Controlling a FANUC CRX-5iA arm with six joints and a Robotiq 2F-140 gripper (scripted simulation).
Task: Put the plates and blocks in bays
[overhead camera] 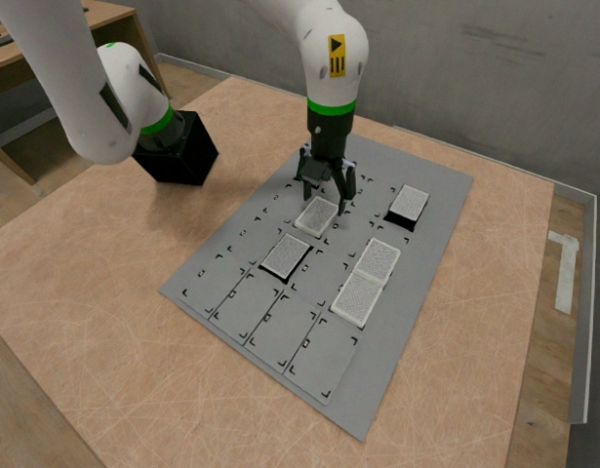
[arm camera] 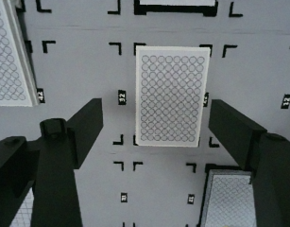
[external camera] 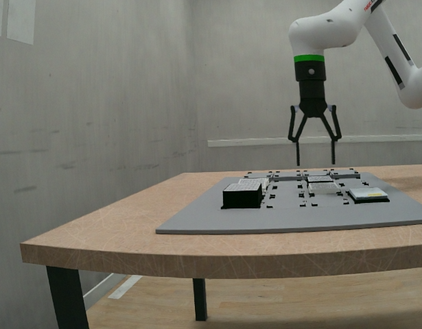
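Note:
A white sealed 96-well plate point(overhead camera: 316, 216) point(external camera: 323, 188) point(arm camera: 170, 95) lies flat on the grey deck point(overhead camera: 390, 352) point(external camera: 274, 216) point(arm camera: 78, 71), between the corner marks of bay 22. My gripper point(overhead camera: 324, 205) point(external camera: 315, 164) point(arm camera: 156, 113) is open and empty. It hangs a little above this plate, one finger on each long side. A dark-based plate point(overhead camera: 286, 255) point(arm camera: 230, 199) lies one column over. Another plate with a black base and a pale top point(external camera: 366, 193) point(arm camera: 178, 2) sits on the other side, hidden by my gripper in the top view.
A black deep-well block point(overhead camera: 410, 201) point(external camera: 242, 195) stands at the deck's far corner. Two white plates point(overhead camera: 377, 258) point(overhead camera: 356, 299) lie end to end beside it. The raised bays of column 4 point(overhead camera: 285, 332) hold nothing. The arm's black base point(overhead camera: 176, 145) stands on the table point(overhead camera: 88, 261).

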